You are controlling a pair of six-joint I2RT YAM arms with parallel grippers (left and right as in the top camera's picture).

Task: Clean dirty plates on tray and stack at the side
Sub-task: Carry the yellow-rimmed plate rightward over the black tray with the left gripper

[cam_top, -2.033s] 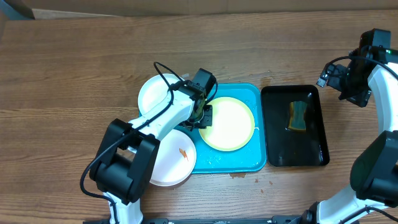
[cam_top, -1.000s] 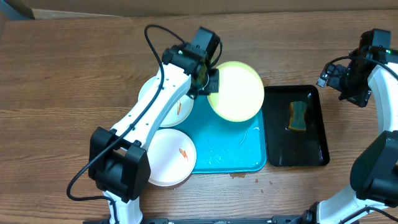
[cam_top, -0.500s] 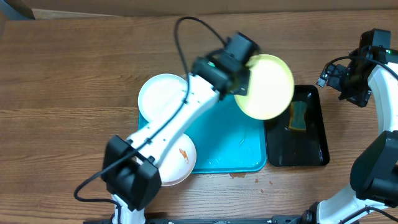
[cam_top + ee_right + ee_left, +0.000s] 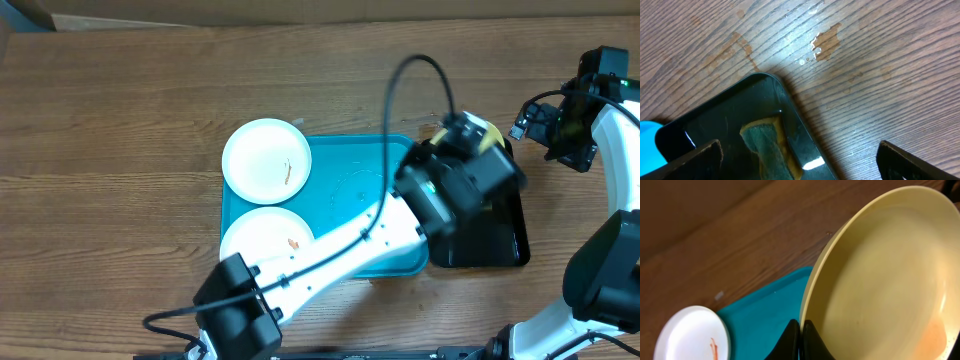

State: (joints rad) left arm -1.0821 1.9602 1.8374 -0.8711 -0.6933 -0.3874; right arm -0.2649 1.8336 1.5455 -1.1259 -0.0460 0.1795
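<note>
My left gripper is shut on the rim of the yellow-green plate and holds it tilted in the air. Overhead, that gripper is over the top of the black tray, and only a sliver of the plate shows past the arm. Two white plates with orange specks lie at the left end of the turquoise tray. One overlaps its upper left corner and one sits at its lower left. My right gripper is open and empty, high at the table's right.
A green and yellow sponge lies in the wet black tray. A small water spill marks the wood behind it. My left arm crosses the turquoise tray diagonally. The farther white plate shows in the left wrist view.
My left gripper lifted the yellow-green plate off the turquoise tray and swung it right, over the black tray. The right arm has not moved.
</note>
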